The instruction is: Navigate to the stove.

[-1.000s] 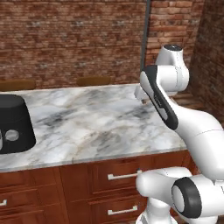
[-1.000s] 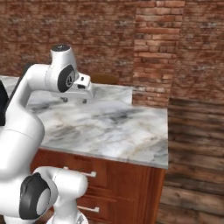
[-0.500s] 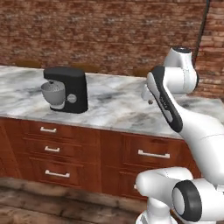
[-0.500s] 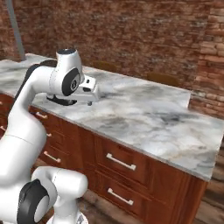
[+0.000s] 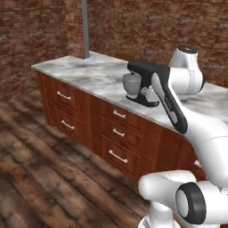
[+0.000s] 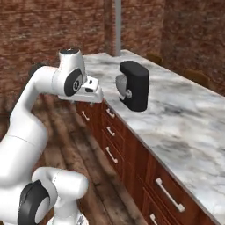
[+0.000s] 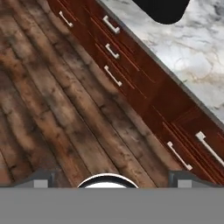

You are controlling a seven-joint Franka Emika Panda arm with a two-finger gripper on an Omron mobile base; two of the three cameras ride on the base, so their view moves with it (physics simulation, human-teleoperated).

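The stove is out of view. My gripper [image 6: 93, 99] hangs off the white arm beside the marble island counter [image 6: 189, 118], above the wood floor and just left of a black stand mixer [image 6: 134, 85]. In the hand view its two dark fingertips [image 7: 41, 177] stand far apart at the bottom with nothing between them, so the gripper [image 7: 112, 180] is open, looking down at the floor and the drawer fronts [image 7: 131, 74].
The stand mixer [image 5: 142, 82] sits on the counter [image 5: 84, 71] close to my arm. Dark wood drawers [image 5: 113, 129] run below it. A grey pole [image 5: 84, 29] rises at the counter's far end before brick walls. Plank floor [image 5: 49, 169] spreads to the left. Chair backs [image 6: 200, 78] show beyond the counter.
The whole picture has swung: the base has turned and driven, so the counter now runs away along its length and the mixer sits closer to the arm. The arm's pose is unchanged.
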